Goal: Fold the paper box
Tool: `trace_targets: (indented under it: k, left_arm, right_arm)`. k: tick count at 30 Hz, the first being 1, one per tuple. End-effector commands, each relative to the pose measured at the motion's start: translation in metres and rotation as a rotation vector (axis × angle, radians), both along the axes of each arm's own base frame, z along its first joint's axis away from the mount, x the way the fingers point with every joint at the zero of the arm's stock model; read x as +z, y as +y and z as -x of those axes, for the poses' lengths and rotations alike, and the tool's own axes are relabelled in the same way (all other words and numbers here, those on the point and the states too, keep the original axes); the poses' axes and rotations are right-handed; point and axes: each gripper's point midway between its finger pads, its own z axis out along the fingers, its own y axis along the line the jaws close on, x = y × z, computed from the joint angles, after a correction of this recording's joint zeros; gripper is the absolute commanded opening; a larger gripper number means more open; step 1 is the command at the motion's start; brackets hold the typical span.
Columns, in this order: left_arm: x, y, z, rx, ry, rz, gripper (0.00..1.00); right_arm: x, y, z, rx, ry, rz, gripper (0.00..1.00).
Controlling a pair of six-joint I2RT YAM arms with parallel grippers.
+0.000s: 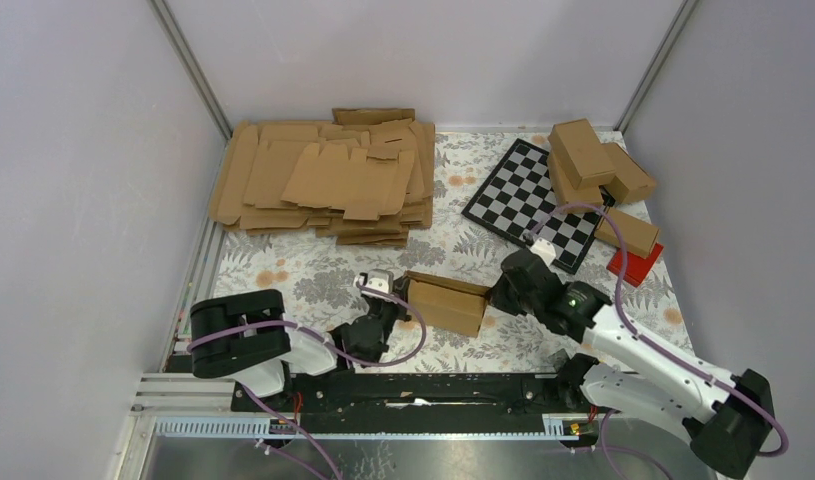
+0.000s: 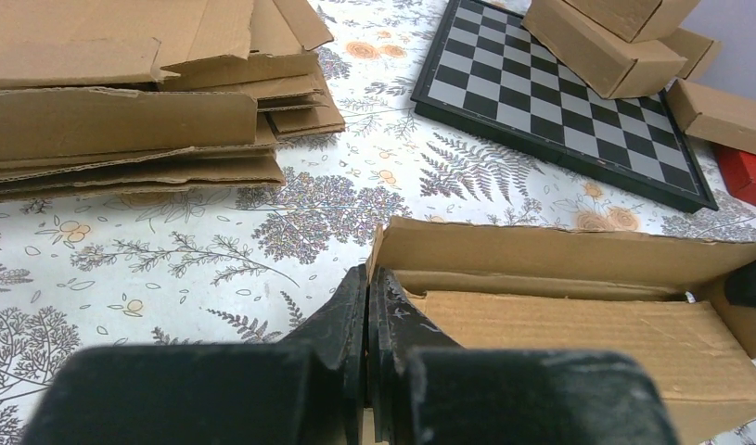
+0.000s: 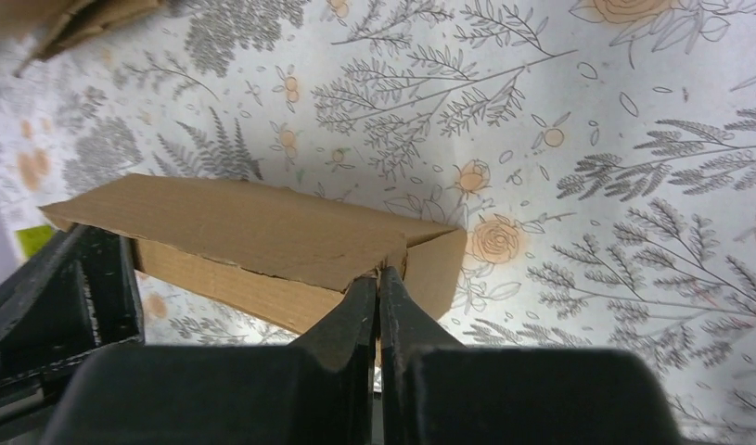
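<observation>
Hold: left gripper (image 2: 368,278) and right gripper (image 3: 380,278) each clamped on opposite ends of brown cardboard paper box (image 1: 448,305), likely bracing it for flap folding.

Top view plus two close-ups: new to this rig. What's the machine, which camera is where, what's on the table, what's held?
Two robot arms bolted at the near edge of the table. The wide picture is from a fixed overhead camera; each close-up is from a wrist camera looking along its fingers. On the table: a heap of flat blanks, a chessboard, folded cartons, a red block. Between the arms sits the paper box, part-folded; left gripper and right gripper are shut, each pinching an end.
</observation>
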Motion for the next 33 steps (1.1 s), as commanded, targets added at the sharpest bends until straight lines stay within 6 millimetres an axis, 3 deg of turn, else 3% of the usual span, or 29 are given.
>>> trace_targets:
  k: [1,14,17,18,20,23,27,33]
  left_arm:
    - [-0.006,0.002,0.009,-0.012,0.006,0.041,0.00]
    - [-0.007,-0.011,0.016,-0.050,0.027,0.036,0.00]
    - [-0.012,-0.017,0.016,-0.057,0.056,-0.006,0.06]
    - [-0.011,-0.019,0.017,-0.061,0.063,-0.009,0.11]
    - [-0.012,-0.023,0.020,-0.086,0.086,-0.024,0.36]
    - [-0.013,-0.026,0.027,-0.115,0.153,-0.042,0.56]
    - [-0.006,-0.021,0.037,-0.143,0.233,-0.056,0.71]
    - [0.021,-0.018,0.056,-0.260,0.287,-0.046,0.93]
  right_arm:
    - [-0.012,0.001,0.000,-0.049,-0.028,-0.082,0.00]
    - [-0.025,-0.009,0.006,0.053,-0.096,0.169,0.00]
    - [-0.028,-0.014,0.005,0.051,-0.111,0.202,0.00]
    - [-0.028,-0.014,0.004,0.051,-0.121,0.199,0.00]
    - [-0.029,-0.015,0.002,0.048,-0.143,0.204,0.00]
    - [-0.024,-0.022,-0.005,0.036,-0.194,0.229,0.00]
    - [-0.019,-0.019,-0.008,0.057,-0.242,0.207,0.00]
    - [-0.017,-0.014,-0.009,0.103,-0.297,0.171,0.00]
